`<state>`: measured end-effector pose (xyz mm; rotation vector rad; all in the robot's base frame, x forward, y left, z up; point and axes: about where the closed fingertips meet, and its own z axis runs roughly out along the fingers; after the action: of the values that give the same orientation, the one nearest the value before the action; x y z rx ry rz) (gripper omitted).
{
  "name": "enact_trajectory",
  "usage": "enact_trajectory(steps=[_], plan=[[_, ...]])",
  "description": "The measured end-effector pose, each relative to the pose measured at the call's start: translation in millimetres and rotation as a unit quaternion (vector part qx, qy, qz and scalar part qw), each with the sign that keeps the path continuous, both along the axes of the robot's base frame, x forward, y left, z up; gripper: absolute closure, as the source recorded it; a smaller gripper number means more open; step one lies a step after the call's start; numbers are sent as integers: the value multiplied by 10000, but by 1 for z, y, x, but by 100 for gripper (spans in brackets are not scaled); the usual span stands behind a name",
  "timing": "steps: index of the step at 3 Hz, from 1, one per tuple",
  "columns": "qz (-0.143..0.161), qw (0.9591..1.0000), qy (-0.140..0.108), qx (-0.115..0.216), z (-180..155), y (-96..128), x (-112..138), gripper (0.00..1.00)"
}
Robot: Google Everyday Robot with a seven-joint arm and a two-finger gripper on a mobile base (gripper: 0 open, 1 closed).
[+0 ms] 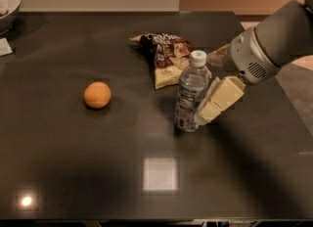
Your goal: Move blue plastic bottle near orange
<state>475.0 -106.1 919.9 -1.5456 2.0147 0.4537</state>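
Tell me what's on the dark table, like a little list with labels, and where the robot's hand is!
bottle: blue plastic bottle, standing upright, white cap on
orange: orange, apart from the bottle, toward the picture's left
bag: snack bag, lying just behind the bottle
gripper: gripper, low, close beside the bottle on the picture's right
table: table, dark and shiny

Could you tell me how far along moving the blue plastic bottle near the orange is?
Early. Done: the gripper sits beside the blue plastic bottle. In hand: taking hold, though a grasp cannot be confirmed. Left: the bottle stands upright by the snack bag, apart from the orange, so the carry is undone.
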Motion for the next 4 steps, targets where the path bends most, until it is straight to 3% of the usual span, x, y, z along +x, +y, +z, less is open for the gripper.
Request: enact_trajectory(steps=[1, 4], plan=[[63, 9998, 8, 164, -2, 9, 3, 18], [473, 9978, -175, 429, 24, 46, 17, 88]])
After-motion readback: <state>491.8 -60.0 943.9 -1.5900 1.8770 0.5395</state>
